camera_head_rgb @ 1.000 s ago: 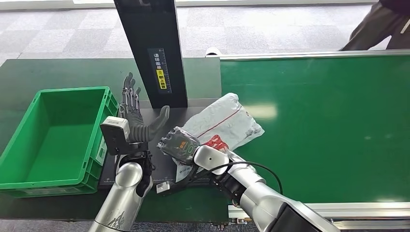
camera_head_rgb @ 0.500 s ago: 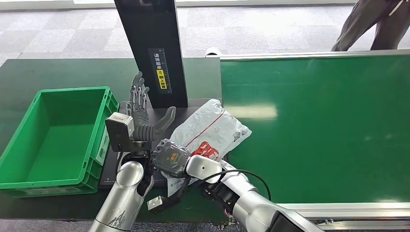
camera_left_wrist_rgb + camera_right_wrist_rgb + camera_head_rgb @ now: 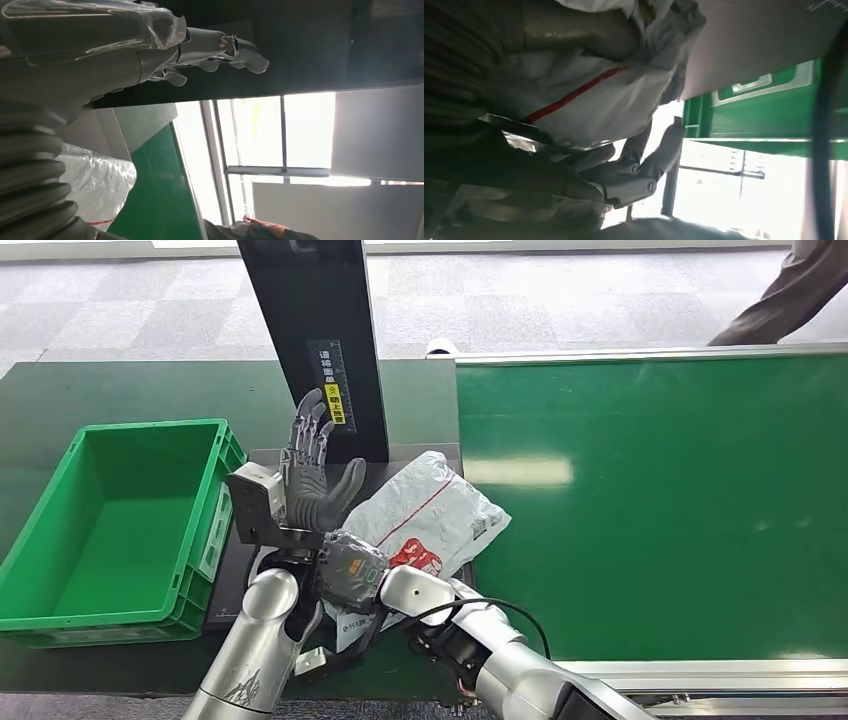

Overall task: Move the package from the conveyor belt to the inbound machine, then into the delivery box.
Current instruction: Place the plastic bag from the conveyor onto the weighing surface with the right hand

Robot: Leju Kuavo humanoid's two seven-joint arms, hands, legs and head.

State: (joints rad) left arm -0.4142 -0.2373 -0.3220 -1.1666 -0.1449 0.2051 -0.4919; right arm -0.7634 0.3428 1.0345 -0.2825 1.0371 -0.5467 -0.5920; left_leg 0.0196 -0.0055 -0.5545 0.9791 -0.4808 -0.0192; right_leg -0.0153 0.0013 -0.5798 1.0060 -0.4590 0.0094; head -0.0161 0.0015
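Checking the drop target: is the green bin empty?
Empty: the green bin shows bare floor inside; the package lies outside it.

silver arms, dark fingers, seemingly black cable

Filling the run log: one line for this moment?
right hand: holds package | left hand: open, raised | green bin: empty

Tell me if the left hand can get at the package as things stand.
Probably yes. The left hand is open, raised beside the package over the machine's dark plate, with nothing between them. The right hand grips the package's near end, so only the far part is free.
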